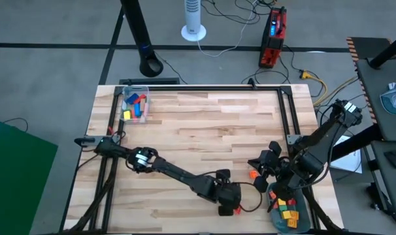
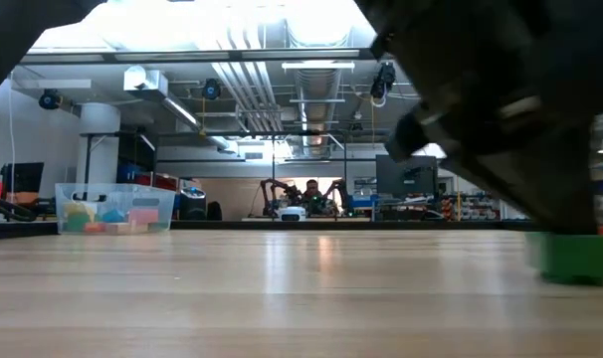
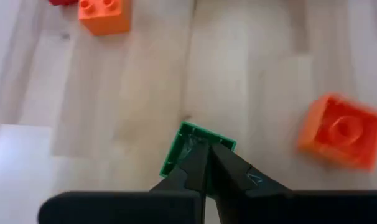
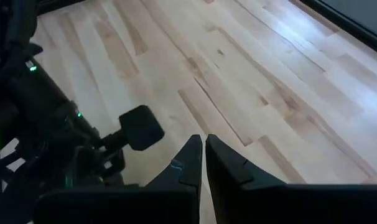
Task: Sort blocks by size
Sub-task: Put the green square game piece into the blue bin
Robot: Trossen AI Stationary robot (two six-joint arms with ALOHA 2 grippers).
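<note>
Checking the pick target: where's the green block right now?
The green block is in from the near edge of the table, right of centre, at the left tool, whose shut tips hold it; an orange block lies just beside it.

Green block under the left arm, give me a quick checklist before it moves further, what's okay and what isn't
1. Left gripper shut on the green block: ok. The fingers are together on it, and it moves along with them.
2. Green block lifted off the table: cannot tell. In the low view it is blurred, moving along with the left gripper's tips, but whether it is clear of the wood is not visible.
3. Nearby clutter: not ok. An orange block lies close beside it, another orange one farther off.
4. Right gripper out of the way: ok. It is shut and empty over bare wood.
5. Clear box at the far left corner reachable: ok. The table between looks bare.
</note>
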